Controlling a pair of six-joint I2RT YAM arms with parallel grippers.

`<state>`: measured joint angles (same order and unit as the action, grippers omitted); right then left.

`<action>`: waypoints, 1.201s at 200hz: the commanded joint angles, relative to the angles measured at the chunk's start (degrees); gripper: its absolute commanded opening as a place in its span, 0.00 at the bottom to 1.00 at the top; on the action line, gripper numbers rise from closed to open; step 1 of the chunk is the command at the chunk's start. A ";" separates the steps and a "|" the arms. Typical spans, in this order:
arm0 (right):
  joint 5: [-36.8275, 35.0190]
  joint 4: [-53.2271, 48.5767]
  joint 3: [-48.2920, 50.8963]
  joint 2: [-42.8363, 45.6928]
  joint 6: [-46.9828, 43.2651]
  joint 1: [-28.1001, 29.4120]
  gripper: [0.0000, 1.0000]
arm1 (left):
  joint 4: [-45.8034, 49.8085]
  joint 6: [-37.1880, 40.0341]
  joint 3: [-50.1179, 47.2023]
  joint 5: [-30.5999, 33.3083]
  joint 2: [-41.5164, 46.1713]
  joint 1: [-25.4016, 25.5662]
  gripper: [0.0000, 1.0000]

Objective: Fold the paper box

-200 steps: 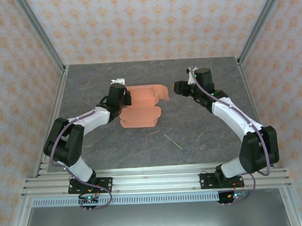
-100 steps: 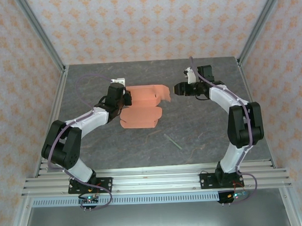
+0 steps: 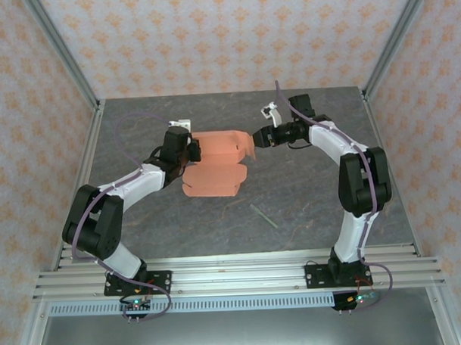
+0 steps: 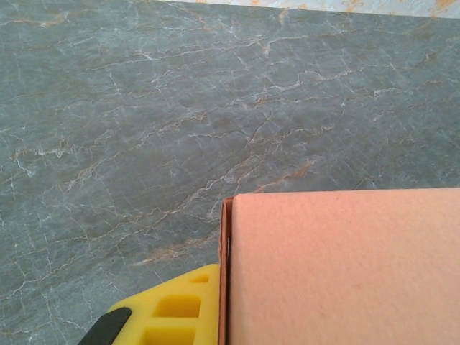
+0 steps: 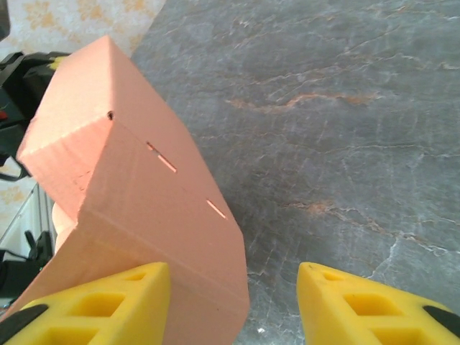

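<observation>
My left fingers [image 4: 203, 286] are pinched together on the left wall of the paper box [image 3: 215, 177], which sits half-raised toward the back middle of the surface [image 3: 314, 192]. I judge this grip anchors the box while the other side is worked. My right fingers [image 5: 363, 302] stand apart with the corner of the raised right-hand panel between them, likely to push it inward. Bare surface lies open to my right, and a thin stick [image 3: 264, 216] rests well clear.

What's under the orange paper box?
The salmon-orange paper box rests on the grey marbled table. That stone-look surface shows all around it. Anything lying beneath its flat panel is covered by the card, so I cannot tell.
</observation>
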<state>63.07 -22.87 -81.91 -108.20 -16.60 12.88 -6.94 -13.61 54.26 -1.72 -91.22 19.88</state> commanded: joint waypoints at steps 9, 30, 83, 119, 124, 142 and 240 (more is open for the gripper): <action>3.64 -4.83 -1.82 -0.18 -5.16 1.29 0.49 | 0.70 0.16 1.29 -0.34 1.75 -0.02 0.00; 3.24 -4.99 -1.30 0.45 -5.53 2.03 0.49 | 1.13 0.01 1.85 -0.38 1.48 -0.02 0.00; 1.73 -1.57 2.65 3.00 -4.08 3.22 0.49 | 1.54 -0.10 2.39 -0.59 1.73 -0.02 0.00; 1.64 -0.51 3.07 3.14 -3.44 4.24 0.49 | 1.59 -0.12 2.34 -0.57 1.75 -0.02 0.00; 1.62 -0.46 3.06 3.22 -3.39 4.44 0.49 | 1.58 -0.08 2.34 -0.70 1.79 -0.02 0.00; 1.38 0.13 3.29 3.68 -3.11 5.00 0.49 | 1.69 -0.10 2.31 -0.66 1.82 -0.02 0.00; -5.46 9.05 5.18 4.53 1.91 7.93 0.49 | 1.49 -0.10 1.83 -1.71 2.36 0.07 0.00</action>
<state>61.32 -19.75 -78.78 -107.00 -16.40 20.01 -5.76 -13.63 54.81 -2.57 -91.20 19.88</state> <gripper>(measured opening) 0.487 0.093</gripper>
